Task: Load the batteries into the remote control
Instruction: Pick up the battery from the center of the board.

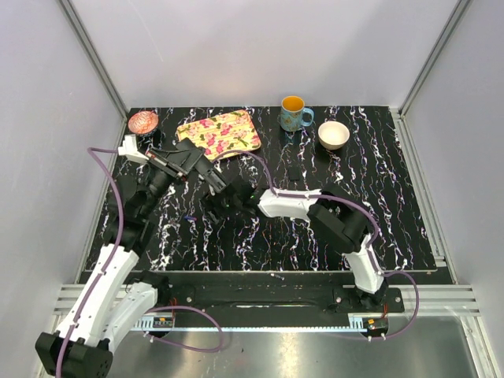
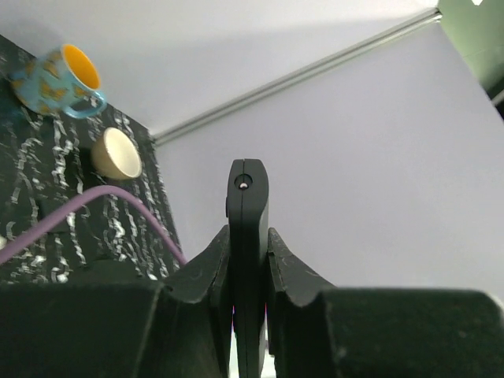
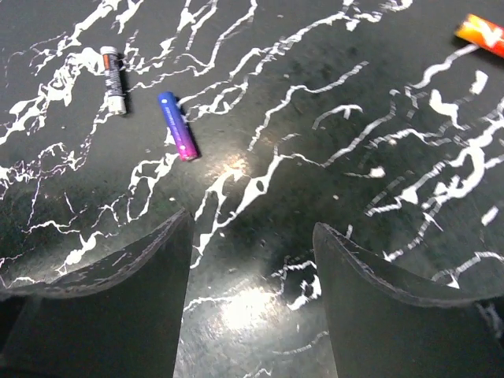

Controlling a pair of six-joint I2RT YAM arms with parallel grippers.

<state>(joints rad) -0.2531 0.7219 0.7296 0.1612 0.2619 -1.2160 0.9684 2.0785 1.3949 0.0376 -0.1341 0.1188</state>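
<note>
My left gripper (image 2: 249,236) is shut on the remote control (image 2: 248,197), a flat black bar seen edge-on, standing up between the fingers (image 2: 213,260) and lifted off the table. In the top view the left gripper (image 1: 197,165) is just in front of the floral tray. My right gripper (image 3: 252,228) is open and empty, low over the table; in the top view it (image 1: 216,197) is close beside the left one. Two batteries lie apart on the table ahead of it to the left: a blue-to-magenta one (image 3: 178,126) and a black-and-white one with a red end (image 3: 113,79).
A floral tray (image 1: 220,132), a pink dish (image 1: 142,122), a blue mug with an orange inside (image 1: 295,114) and a cream bowl (image 1: 333,134) stand along the back. A red-orange object (image 3: 482,33) is cut by the right wrist view's top right edge. A small black piece (image 1: 295,169) lies mid-table.
</note>
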